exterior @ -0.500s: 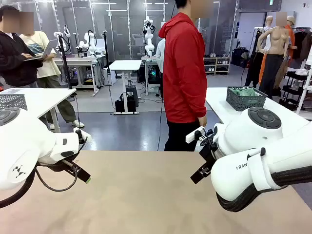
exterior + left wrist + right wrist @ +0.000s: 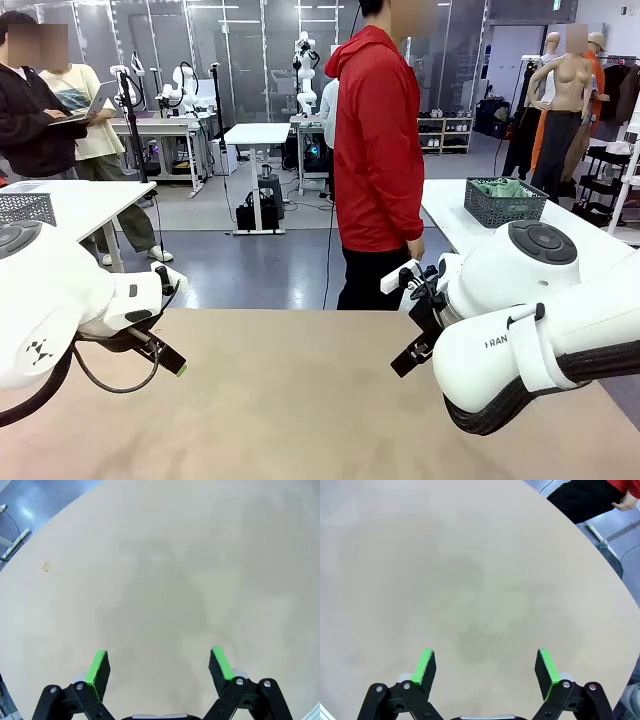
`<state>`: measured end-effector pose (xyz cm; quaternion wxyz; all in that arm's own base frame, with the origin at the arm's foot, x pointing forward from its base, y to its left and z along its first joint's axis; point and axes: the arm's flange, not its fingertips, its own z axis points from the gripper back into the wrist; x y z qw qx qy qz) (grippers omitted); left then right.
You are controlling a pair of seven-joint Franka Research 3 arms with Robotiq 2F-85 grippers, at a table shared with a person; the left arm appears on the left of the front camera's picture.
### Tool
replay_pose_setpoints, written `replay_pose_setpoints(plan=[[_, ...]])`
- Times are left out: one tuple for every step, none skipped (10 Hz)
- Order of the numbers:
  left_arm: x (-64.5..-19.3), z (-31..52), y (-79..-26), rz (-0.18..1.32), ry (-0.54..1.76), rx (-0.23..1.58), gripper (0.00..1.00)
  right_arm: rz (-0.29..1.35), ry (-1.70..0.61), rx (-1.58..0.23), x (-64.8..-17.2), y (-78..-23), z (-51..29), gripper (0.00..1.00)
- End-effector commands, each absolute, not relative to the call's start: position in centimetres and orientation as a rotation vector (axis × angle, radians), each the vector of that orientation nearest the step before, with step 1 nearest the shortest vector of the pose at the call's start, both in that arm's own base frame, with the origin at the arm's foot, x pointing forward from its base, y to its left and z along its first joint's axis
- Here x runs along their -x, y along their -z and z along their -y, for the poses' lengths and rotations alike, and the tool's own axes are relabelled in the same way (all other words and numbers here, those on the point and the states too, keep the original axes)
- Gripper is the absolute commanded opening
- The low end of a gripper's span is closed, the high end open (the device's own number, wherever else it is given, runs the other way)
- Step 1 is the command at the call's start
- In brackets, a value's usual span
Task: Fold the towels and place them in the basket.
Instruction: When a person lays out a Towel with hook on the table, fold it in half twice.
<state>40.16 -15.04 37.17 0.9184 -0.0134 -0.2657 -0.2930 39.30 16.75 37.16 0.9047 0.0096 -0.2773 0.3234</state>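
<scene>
Left gripper (image 2: 159, 662) and right gripper (image 2: 486, 662): both jaws spread wide, nothing held, hovering over the tan worktop (image 2: 300, 400). A dark grey wire-mesh basket (image 2: 500, 212) with mint green cloth (image 2: 503, 187) in it sits on a white side table (image 2: 450, 218), well apart, beyond the right arm. Its long axis lies roughly across the front view. The right arm is nearer, though likely out of reach. A person in a red jacket (image 2: 378, 150) stands left of the basket.

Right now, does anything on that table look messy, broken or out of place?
Nothing looks spilled, broken or askew. The only blemish is a small brownish spot on the smooth beige tabletop. The robot's left hand and right hand hang open above it, holding nothing.
</scene>
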Motion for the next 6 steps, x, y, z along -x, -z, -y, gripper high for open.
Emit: replay_pose_setpoints(plan=[[-40.17,15.02,-37.17,0.546,0.602,0.028,1.0,0.573,-0.665,-0.021,-39.31,-37.16,-16.74,1.0],[-40.17,15.02,-37.17,0.546,0.602,0.028,1.0,0.573,-0.665,-0.021,-39.31,-37.16,-16.74,1.0],[-40.17,15.02,-37.17,0.546,0.602,0.028,1.0,0.573,-0.665,-0.021,-39.31,-37.16,-16.74,1.0],[-40.17,15.02,-37.17,0.546,0.602,0.028,1.0,0.573,-0.665,-0.021,-39.31,-37.16,-16.74,1.0],[-40.17,15.02,-37.17,0.546,0.602,0.028,1.0,0.573,-0.665,-0.021,-39.31,-37.16,-16.74,1.0],[-40.16,15.04,-37.17,0.546,0.602,0.028,1.0,0.573,-0.665,-0.021,-39.31,-37.16,-16.74,1.0]])
